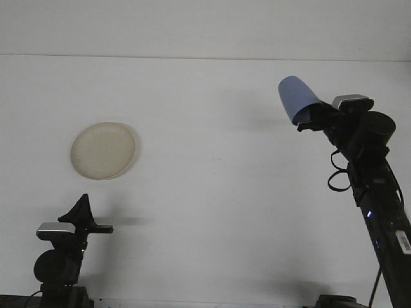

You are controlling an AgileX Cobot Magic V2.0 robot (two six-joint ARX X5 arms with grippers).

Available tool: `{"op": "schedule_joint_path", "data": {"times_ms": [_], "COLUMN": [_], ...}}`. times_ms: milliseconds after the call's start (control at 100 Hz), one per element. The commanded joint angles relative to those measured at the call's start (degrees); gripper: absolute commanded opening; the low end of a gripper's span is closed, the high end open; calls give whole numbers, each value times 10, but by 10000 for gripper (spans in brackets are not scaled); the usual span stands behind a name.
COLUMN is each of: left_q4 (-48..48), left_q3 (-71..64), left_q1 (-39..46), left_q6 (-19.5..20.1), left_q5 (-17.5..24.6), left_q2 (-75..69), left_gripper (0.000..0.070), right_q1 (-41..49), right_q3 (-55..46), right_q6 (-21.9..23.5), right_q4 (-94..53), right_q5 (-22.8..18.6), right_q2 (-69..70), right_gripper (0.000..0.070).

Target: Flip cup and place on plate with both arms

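Front view: one frame, both arms and the whole worktop point(212, 192) visible.
Right gripper point(307, 119): clamped on the blue cup point(295, 98), raised well above the worktop on its right side.
Blue cup: off the surface, tilted, closed end pointing up and to the left; which way the mouth faces is hidden by the gripper.
Right arm: reaches up from the near right corner, wrist bent toward the left.
Left gripper point(82, 206): parked low at the near left edge, holding nothing; finger state too dark to tell.
Plate point(103, 150): bare, on the left side of the worktop, well apart from the cup.
Progress: pick-up done, flip apparently under way; carrying over to the plate and setting down remain, and the left arm has no part yet.
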Motion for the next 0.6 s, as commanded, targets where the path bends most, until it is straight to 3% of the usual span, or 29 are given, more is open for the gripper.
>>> {"op": "schedule_joint_path", "data": {"times_ms": [0,100,210,520,590], "left_q4": [6,14,21,21,21], "left_q3": [-11,-11,-11,-11,-11], "left_q1": [0,0,0,0,0], "left_q6": [-1,-2,-3,-5,-20], "left_q5": [-3,-3,-3,-3,-3], "left_q2": [-1,-1,-1,-1,-1], "left_gripper": [15,15,15,15,15], "right_q1": [23,71,137,319,351], "right_q3": [30,78,141,256,274], "right_q6": [-2,-57,-120,-179,-181], "right_q4": [-86,-249,-419,-652,-677], "right_q5": [-24,-31,-12,108,127], "right_q2": [-7,-9,17,129,159], "right_gripper": [0,0,0,0,0]}}
